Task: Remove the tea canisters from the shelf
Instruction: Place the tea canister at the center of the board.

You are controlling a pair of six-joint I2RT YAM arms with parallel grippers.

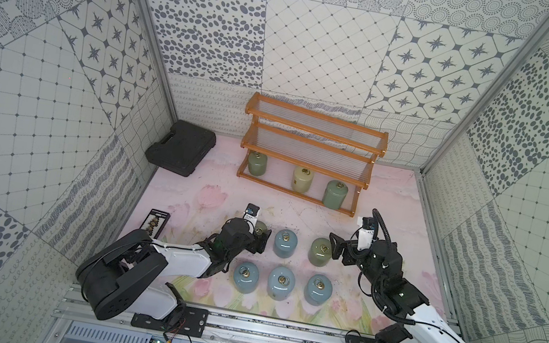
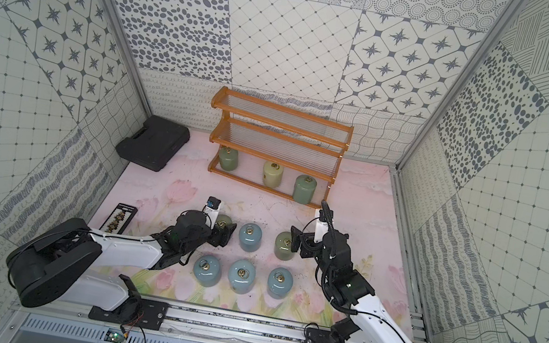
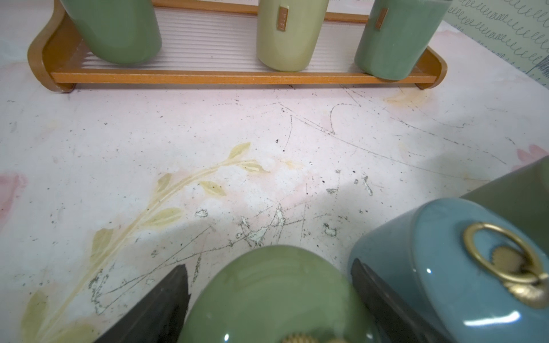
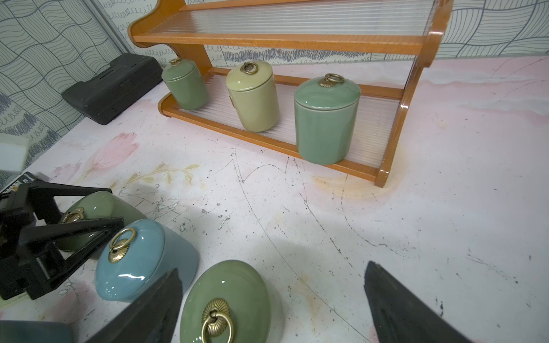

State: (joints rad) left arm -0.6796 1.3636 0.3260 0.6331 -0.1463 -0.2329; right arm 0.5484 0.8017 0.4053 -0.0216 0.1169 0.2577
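Left wrist view, left pincer apart astride sage canister, right pincer wide apart, empty

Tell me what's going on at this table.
A two-armed robot is emptying the shelf. Six jars stand on the table in two rows; a green jar, a cream jar and a second green jar remain on the bottom tier. The left tool straddles a third green jar, grip unclear; the right tool hangs open by a fourth green jar.
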